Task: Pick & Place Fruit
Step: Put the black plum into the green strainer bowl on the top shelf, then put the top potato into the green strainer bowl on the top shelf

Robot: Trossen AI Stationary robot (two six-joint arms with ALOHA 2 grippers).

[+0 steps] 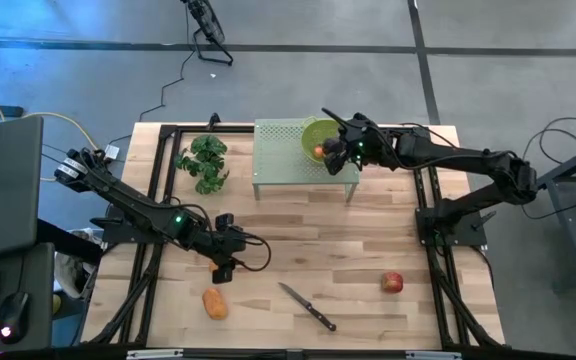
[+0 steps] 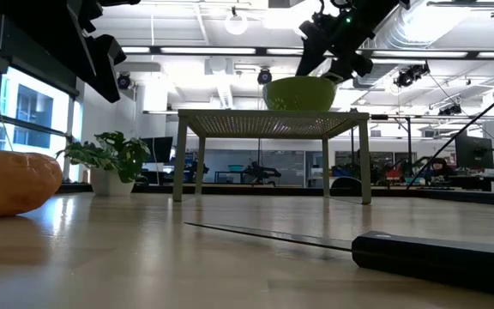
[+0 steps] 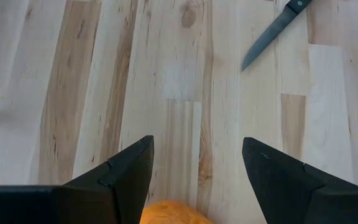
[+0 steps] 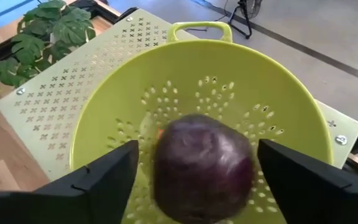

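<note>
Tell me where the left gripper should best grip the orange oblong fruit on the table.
Probably across its narrow middle, from straight above. The orange oblong fruit lies flat on the table with nothing touching it, and the left gripper, fingers apart, is above the table just behind it.

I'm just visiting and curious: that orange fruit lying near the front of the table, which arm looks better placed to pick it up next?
The left. Its hand is part open just behind the orange fruit. The right hand is across the table over the green colander, with a purple fruit between its fingers.
</note>
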